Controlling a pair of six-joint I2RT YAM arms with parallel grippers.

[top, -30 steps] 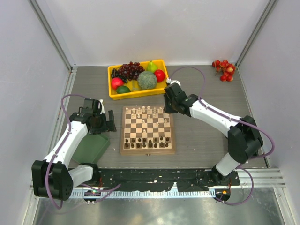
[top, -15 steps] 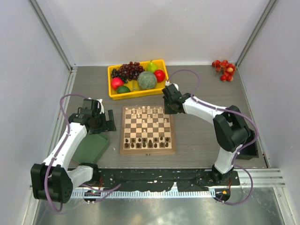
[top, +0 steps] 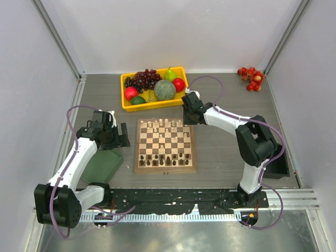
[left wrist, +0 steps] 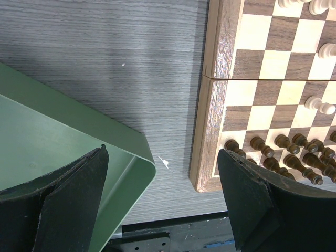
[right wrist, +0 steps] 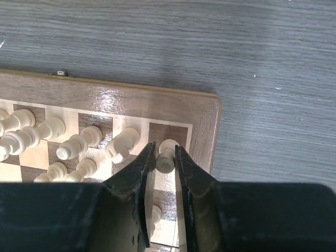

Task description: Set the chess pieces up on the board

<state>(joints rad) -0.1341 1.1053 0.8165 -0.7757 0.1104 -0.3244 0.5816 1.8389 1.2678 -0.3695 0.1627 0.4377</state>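
The board (top: 137, 147) lies mid-table, with cream chess pieces (top: 163, 126) along its far rows and dark ones (top: 165, 159) along its near rows. My right gripper (top: 190, 119) is at the board's far right corner. In the right wrist view the right gripper (right wrist: 164, 149) is shut on a cream piece (right wrist: 166, 158) that stands upright on the dark corner square, beside the rim (right wrist: 207, 126). My left gripper (top: 125, 135) is open and empty left of the board. In the left wrist view the left gripper (left wrist: 163, 152) hangs over bare table beside the board's near left corner (left wrist: 210, 105) and dark pieces (left wrist: 283, 155).
A yellow tray (top: 125, 105) of fruit stands just behind the board. A green flat tray (top: 102, 165) lies under my left arm and shows in the left wrist view (left wrist: 52, 147). Red fruits (top: 250, 77) lie at the far right. A black box (top: 281, 168) sits near the right edge.
My right arm has folded in and its gripper has shifted slightly left and back to the board's far right corner. The left arm has barely moved.
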